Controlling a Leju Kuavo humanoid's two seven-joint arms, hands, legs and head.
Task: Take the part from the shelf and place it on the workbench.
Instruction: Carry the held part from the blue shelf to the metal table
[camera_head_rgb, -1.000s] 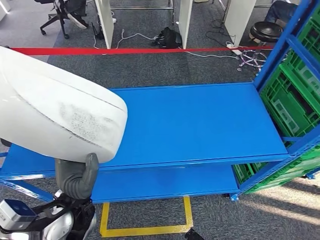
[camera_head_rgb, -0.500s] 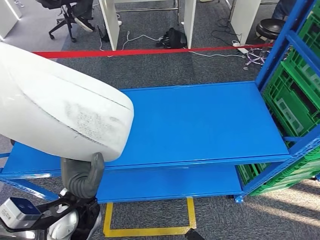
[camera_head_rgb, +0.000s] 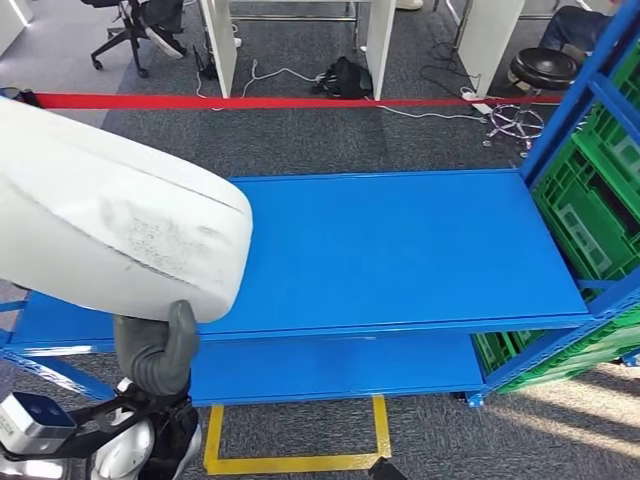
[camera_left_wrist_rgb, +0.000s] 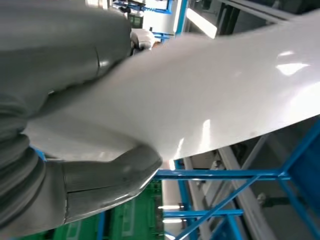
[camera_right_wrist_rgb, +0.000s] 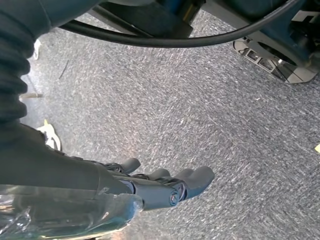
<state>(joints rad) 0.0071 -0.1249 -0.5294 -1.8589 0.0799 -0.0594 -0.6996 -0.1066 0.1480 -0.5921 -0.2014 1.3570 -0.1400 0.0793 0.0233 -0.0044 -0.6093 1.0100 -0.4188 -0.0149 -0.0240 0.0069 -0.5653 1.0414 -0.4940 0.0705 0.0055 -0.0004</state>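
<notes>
**Big white part held over the blue bench**

The left hand (camera_head_rgb: 155, 350) grips the white part (camera_head_rgb: 113, 225) from below. Its long side points toward 10 o'clock, with its right end over the workbench (camera_head_rgb: 392, 250). The right hand (camera_right_wrist_rgb: 166, 187) hangs low, fingers straight, holding nothing.

1. The white part (camera_head_rgb: 113, 225) runs off the left edge of the head view, so its full length is out of sight.
2. It covers the fingers of the left hand (camera_head_rgb: 155, 350) there; only the thumb shows beneath it at lower left.
3. The green crates (camera_head_rgb: 596, 200) are cut by the right edge.
4. In the right wrist view, the right hand (camera_right_wrist_rgb: 151, 187) is partly hidden behind its own grey cover.
</notes>
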